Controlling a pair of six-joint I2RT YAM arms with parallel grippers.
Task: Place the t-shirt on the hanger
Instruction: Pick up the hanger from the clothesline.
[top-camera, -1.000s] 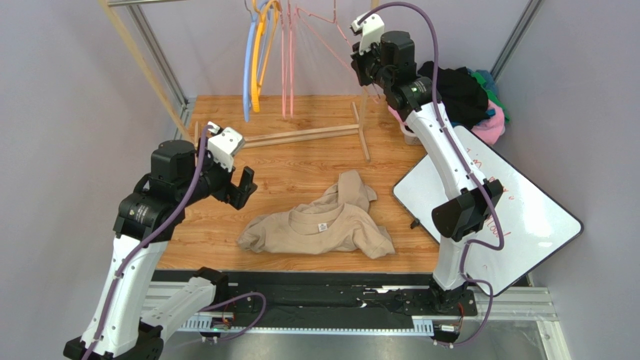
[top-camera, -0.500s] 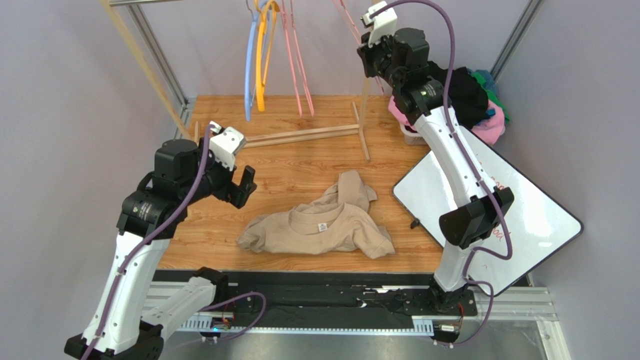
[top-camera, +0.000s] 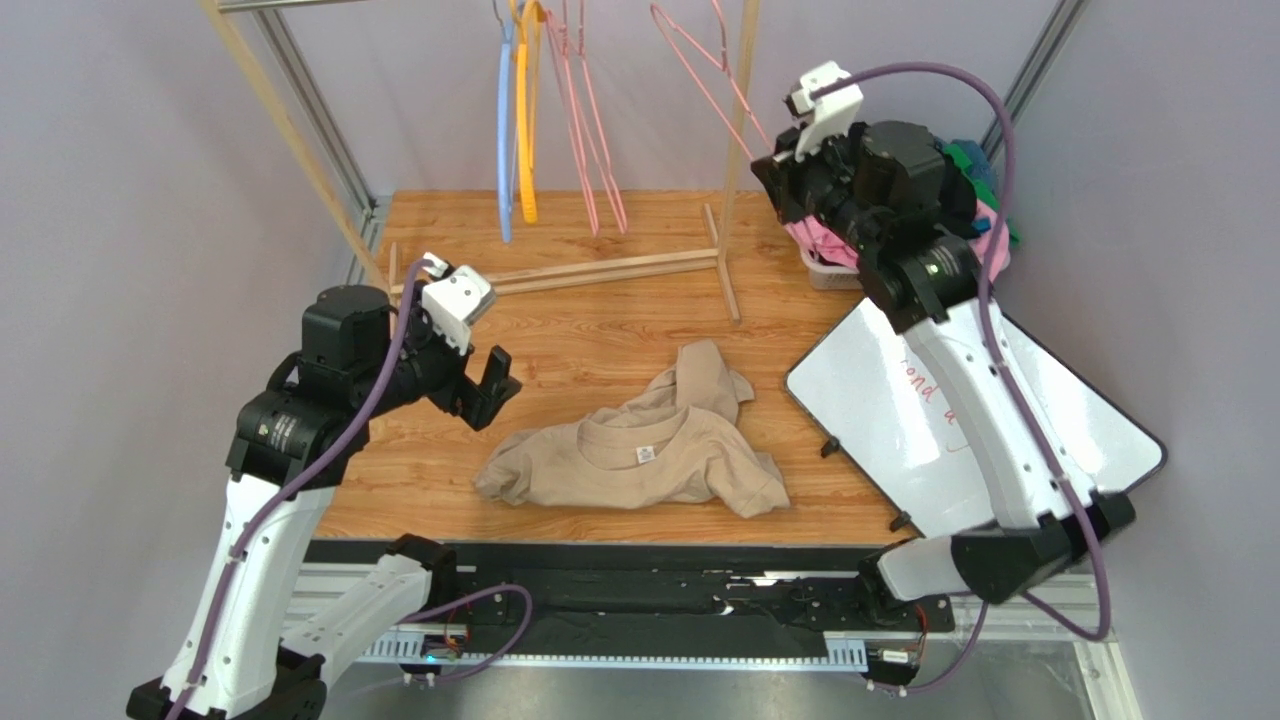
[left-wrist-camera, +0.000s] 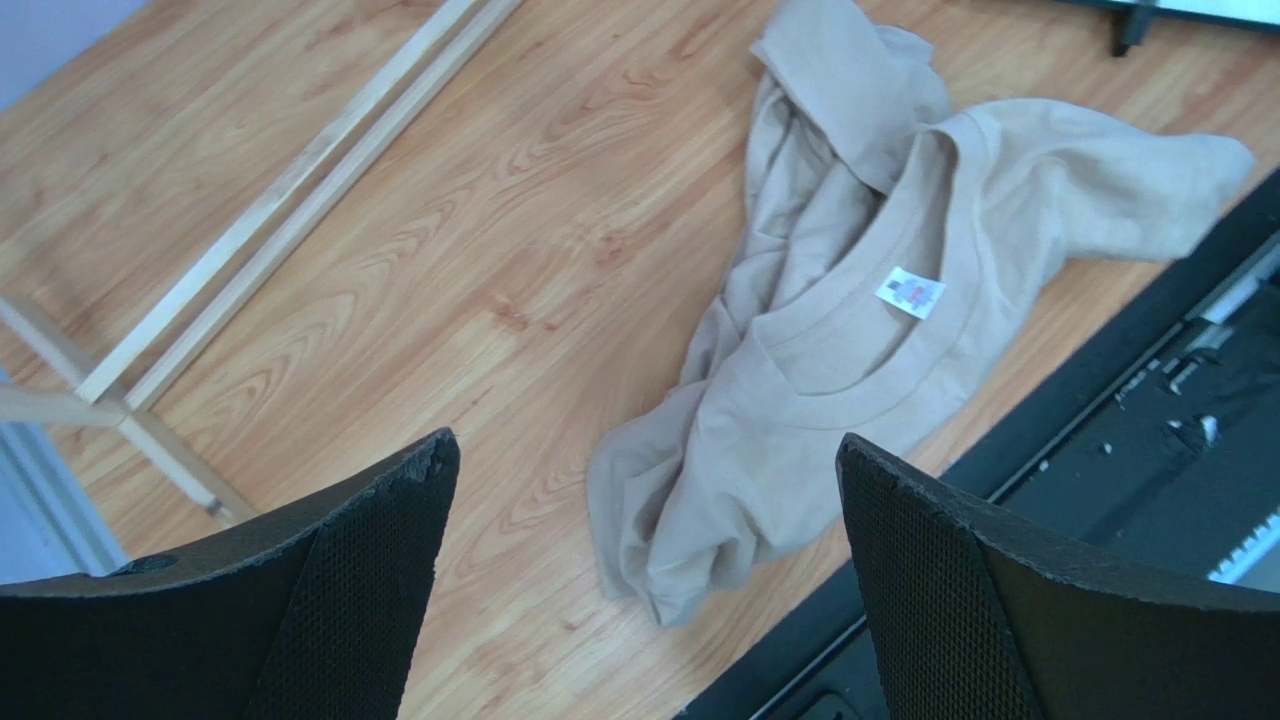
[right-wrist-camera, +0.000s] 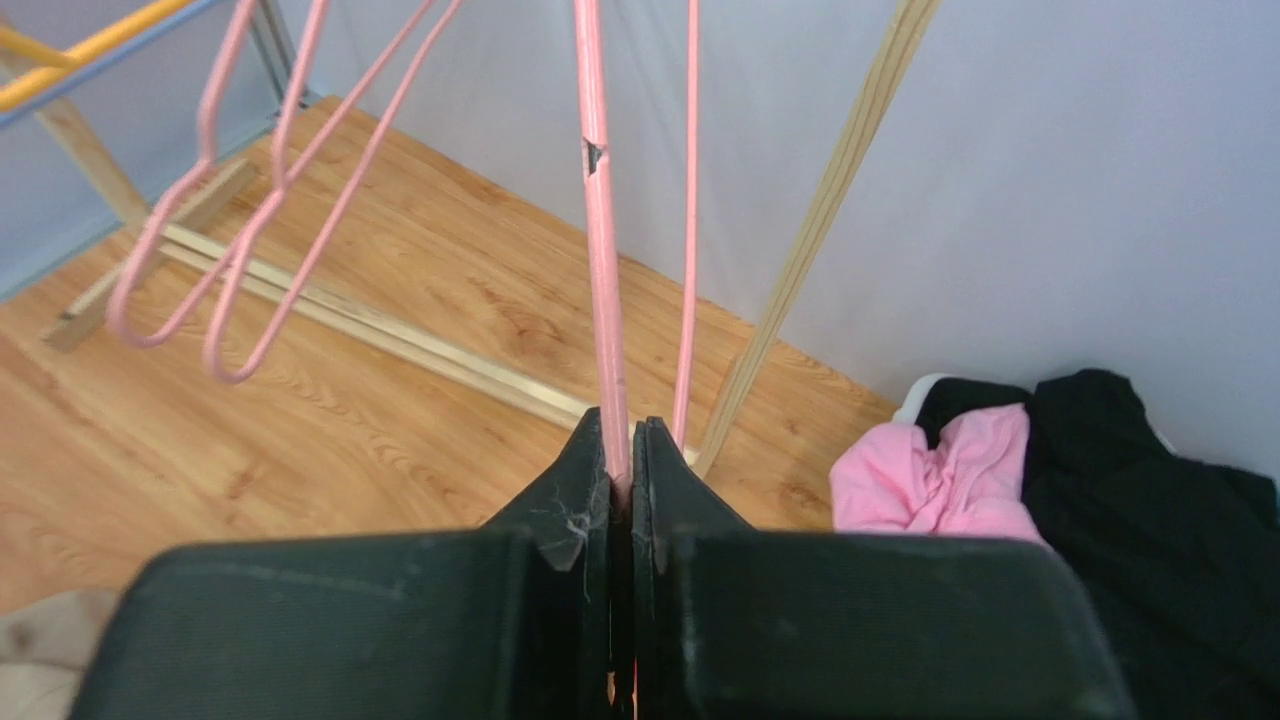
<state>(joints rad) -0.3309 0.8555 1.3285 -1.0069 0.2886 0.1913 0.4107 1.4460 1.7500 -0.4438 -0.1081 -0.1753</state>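
Observation:
The tan t-shirt (top-camera: 646, 450) lies crumpled on the wooden table, white neck label up; it also shows in the left wrist view (left-wrist-camera: 857, 315). My left gripper (top-camera: 489, 387) is open and empty, hovering left of and above the shirt (left-wrist-camera: 646, 570). My right gripper (top-camera: 774, 158) is shut on a thin pink wire hanger (top-camera: 706, 75) at the back right, held up beside the wooden rack post. In the right wrist view the hanger's wire (right-wrist-camera: 597, 255) runs up from between the closed jaws (right-wrist-camera: 622, 450).
A wooden rack (top-camera: 601, 270) at the back holds a blue hanger (top-camera: 504, 135), an orange hanger (top-camera: 526, 120) and more pink wire hangers (top-camera: 579, 120). A pile of pink and black garments (top-camera: 962, 210) sits back right. A whiteboard (top-camera: 977, 420) lies on the right.
My right arm has swung right and pulled the pink hanger away from the others on the rack. My left gripper has barely moved. The shirt has not moved.

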